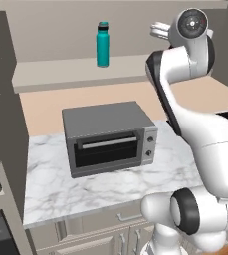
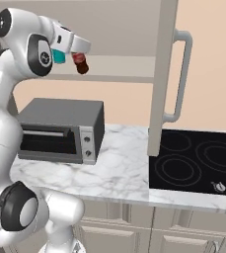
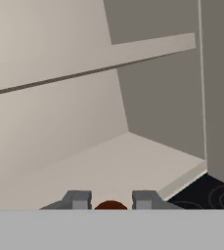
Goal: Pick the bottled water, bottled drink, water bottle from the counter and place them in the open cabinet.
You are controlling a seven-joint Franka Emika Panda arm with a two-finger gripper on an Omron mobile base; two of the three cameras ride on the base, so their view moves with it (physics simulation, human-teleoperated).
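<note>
**Beige cabinet takes a second bottle at its shelf**

Beige panels of the open cabinet (image 1: 60, 74) stretch across the back wall, its long shelf running past twelve o'clock from where I stand behind the arm. In the hand view the shelf (image 3: 108, 171) lies bare and pale, with a side panel rising at two o'clock.

Below it, a marble worktop (image 1: 85, 189) with grey veins carries a grey toaster oven (image 1: 108, 137), its door shut, sitting near the middle of the slab. In the right base view a black cooktop (image 2: 193, 163) is set into the marble at four o'clock of the oven, and a tall beige door with a long handle (image 2: 183, 74) stands between them.

The water bottle (image 1: 102, 44), teal with a dark lid, stands upright on the cabinet shelf at eleven o'clock of the oven.

The gripper (image 2: 80, 57) is up at shelf height, just beside the teal flask in the right base view. Its jaws are clamped on the bottled drink (image 2: 80, 63), the dark brown body hanging tilted beneath the fingers; the hand view shows its brown round (image 3: 110, 205) between the two fingertips (image 3: 77, 199).
</note>
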